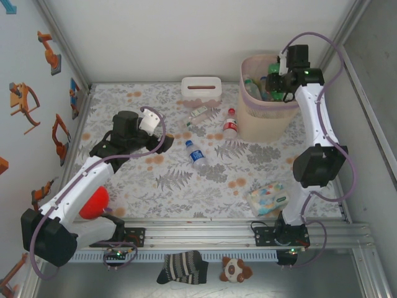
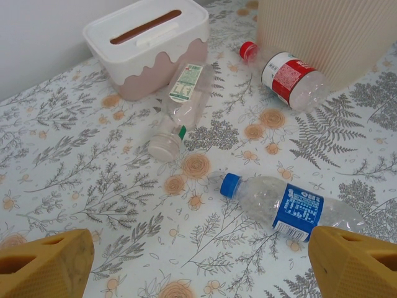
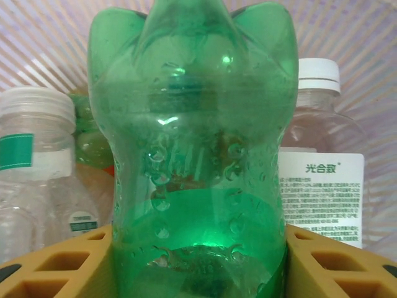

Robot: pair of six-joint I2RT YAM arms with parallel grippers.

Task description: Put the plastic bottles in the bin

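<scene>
The pale pink bin (image 1: 267, 124) stands at the back right and holds several bottles. My right gripper (image 1: 277, 84) hangs over its mouth, shut on a green bottle (image 3: 192, 155) that sits upright between the yellow fingers (image 3: 335, 264). Below it lie a white-capped bottle (image 3: 319, 167) and a clear one (image 3: 34, 161). Three bottles lie on the table: a blue-capped one (image 2: 288, 208), a red-capped one (image 2: 286, 77) against the bin, and a clear one with a green-white label (image 2: 180, 108). My left gripper (image 2: 201, 261) hovers open to the left of the blue-capped bottle, holding nothing.
A white tissue box (image 1: 201, 90) stands at the back, beside the labelled bottle. A soft pack of wipes (image 1: 268, 198) lies near the right arm's base. A red ball (image 1: 94, 203) sits under the left arm. Socks (image 1: 182, 267) and a small toy (image 1: 236, 270) lie past the front rail.
</scene>
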